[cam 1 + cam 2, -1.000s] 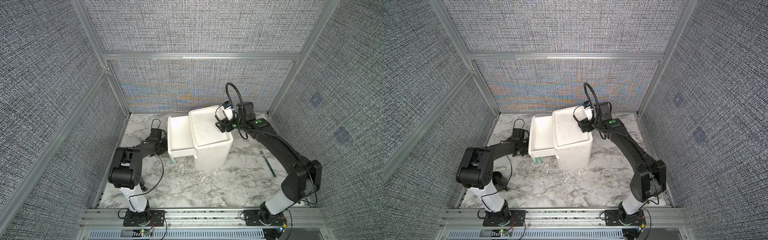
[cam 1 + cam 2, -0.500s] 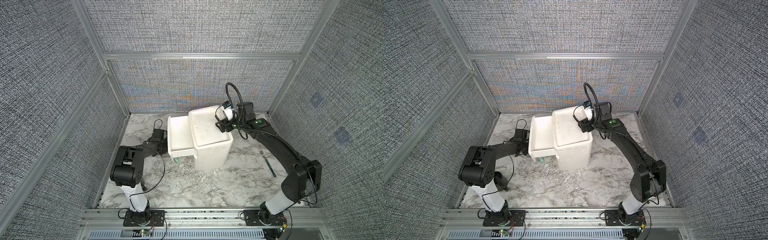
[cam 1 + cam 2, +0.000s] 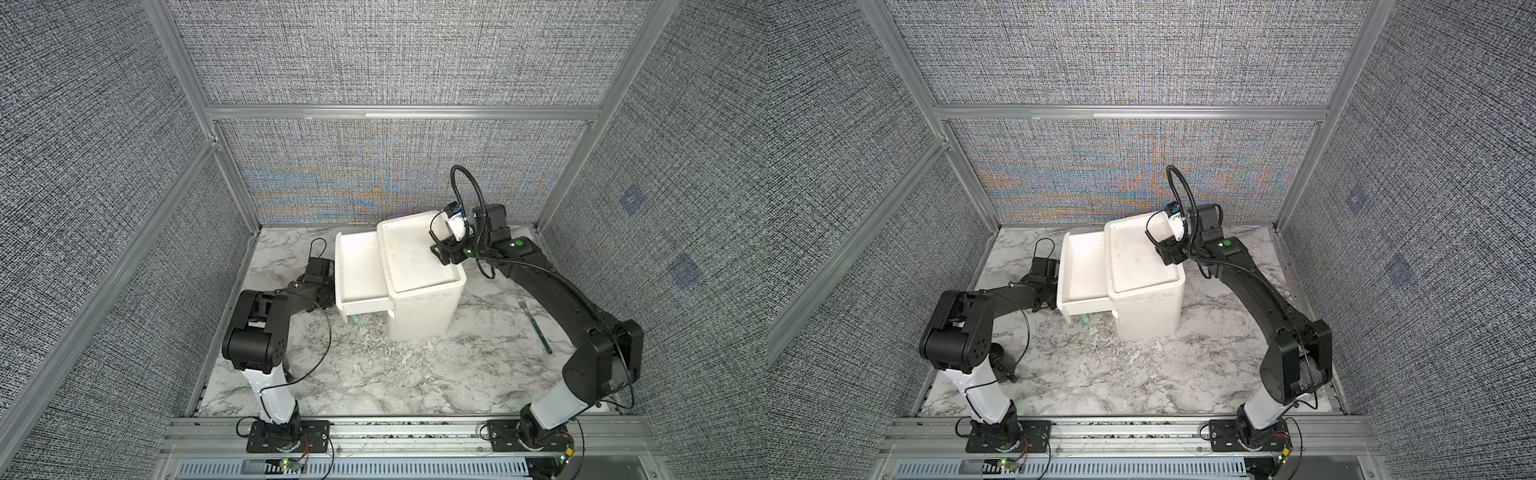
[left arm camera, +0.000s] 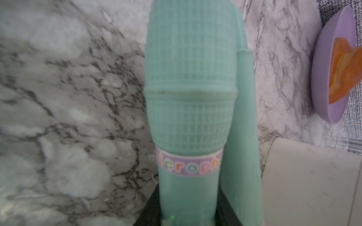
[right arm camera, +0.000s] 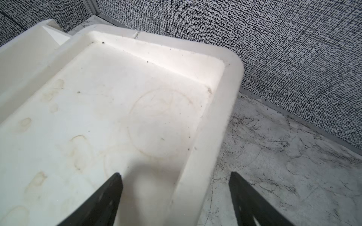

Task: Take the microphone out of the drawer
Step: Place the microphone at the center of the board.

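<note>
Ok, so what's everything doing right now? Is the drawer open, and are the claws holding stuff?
drawer: pulled open, nothing seen inside.
left gripper: shut on the microphone's handle.
microphone: out of the drawer, held by the left gripper.
right gripper: open, straddling the cabinet's top rim.
cabinet: standing upright.
fork: lying flat on the table.

Cabinet (image 3: 419, 316) at table (image 3: 374, 374) centre; drawer (image 3: 361, 309) pulled out leftward; microphone (image 4: 190, 97) beneath drawer's front corner; fork (image 3: 535, 324) right of cabinet.
</note>
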Robot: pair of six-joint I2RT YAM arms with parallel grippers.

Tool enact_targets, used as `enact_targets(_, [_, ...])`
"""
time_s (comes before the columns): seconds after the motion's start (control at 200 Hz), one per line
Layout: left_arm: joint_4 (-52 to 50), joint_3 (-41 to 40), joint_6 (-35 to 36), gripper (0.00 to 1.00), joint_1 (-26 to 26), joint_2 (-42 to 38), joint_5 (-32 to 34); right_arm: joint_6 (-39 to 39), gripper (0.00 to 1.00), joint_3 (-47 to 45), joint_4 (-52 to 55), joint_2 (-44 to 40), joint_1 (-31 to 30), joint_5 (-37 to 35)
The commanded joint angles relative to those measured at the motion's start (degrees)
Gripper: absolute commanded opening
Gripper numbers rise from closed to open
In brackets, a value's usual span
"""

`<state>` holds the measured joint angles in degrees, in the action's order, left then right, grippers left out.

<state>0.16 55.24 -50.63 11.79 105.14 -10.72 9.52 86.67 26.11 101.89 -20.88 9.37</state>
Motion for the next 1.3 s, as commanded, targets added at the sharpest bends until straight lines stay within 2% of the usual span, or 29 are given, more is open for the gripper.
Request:
enact_targets(0.0, [-1.79,0.26,0.19,0.29,0.00,0.06,0.17,1.81,0.87,-0.49,4.68,0.94,-0.07,-1.46])
enact_targets(0.14, [-2.19,0.22,0.18,0.34,0.01,-0.53,0.51,1.80,0.87,-0.45,4.69,1.01,-0.12,-1.38])
enact_targets(0.28, [-2.34,0.61,0.44,0.49,-0.01,-0.68,0.44,1.87,0.87,-0.39,4.75,1.14,-0.11,-1.37])
enact_targets(0.626, [-2.80,0.36,0.78,0.57,-0.01,-2.12,0.70,1.98,0.87,-0.30,4.75,1.41,-0.12,-1.37])
enact_targets(0.861, [-3.62,0.35,2.27,0.78,-0.01,-5.68,0.04,1.87,0.87,-0.25,4.75,1.38,-0.10,-1.12])
enact_targets(1.296, [-19.80,7.72,7.60,0.92,-1.30,-11.19,4.67,1.98,0.87,-0.28,4.88,0.70,-0.46,-1.19])
